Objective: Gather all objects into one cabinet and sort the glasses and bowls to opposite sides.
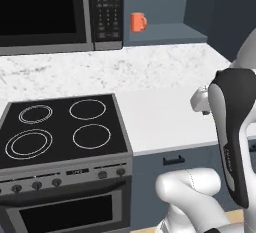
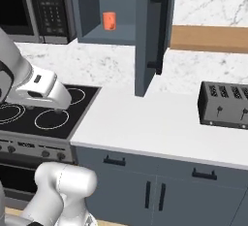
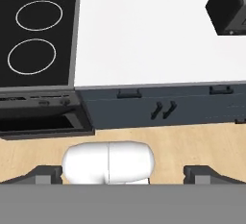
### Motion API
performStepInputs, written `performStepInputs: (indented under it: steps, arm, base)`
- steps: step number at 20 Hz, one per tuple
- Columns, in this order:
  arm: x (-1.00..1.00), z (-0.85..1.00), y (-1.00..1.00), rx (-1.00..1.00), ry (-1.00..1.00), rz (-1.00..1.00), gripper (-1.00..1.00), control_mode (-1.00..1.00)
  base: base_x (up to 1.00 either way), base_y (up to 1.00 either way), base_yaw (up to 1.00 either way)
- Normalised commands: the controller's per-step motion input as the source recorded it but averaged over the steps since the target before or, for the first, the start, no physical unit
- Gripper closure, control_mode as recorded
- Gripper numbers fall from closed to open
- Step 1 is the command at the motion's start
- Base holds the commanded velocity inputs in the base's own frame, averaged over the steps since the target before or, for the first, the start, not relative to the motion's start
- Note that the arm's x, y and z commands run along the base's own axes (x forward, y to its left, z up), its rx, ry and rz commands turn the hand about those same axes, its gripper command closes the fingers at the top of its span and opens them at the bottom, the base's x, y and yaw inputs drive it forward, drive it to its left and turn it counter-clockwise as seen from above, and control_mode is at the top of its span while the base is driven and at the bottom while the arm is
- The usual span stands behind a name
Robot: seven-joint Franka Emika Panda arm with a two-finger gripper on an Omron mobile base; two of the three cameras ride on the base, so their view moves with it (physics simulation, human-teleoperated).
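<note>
One small orange handled cup (image 2: 109, 21) sitting inside open slate-blue wall cabinet (image 2: 147, 36); hovering high with two-finger gripper (image 3: 123, 174) spread empty; probably still seeking remaining tableware, reaching next.

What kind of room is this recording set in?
A rendered home kitchen, it seems: a black four-burner stove with an oven below, a microwave mounted above it, and a toaster on the white counter. An orange cup sits in an open wall cabinet.
</note>
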Motion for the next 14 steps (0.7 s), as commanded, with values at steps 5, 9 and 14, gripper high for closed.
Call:
performStepInputs:
  steps: [5,9,14]
  arm:
    - [0.0,0.0,0.0,0.0,0.0,0.0,-1.0,1.0]
    - [0.0,0.0,0.0,0.0,0.0,0.0,-1.0,1.0]
    - [0.0,0.0,0.0,0.0,0.0,0.0,-1.0,1.0]
  base:
    - [0.57,-0.02,0.07]
    - [0.56,-0.05,0.02]
    - [0.32,-0.23,0.0]
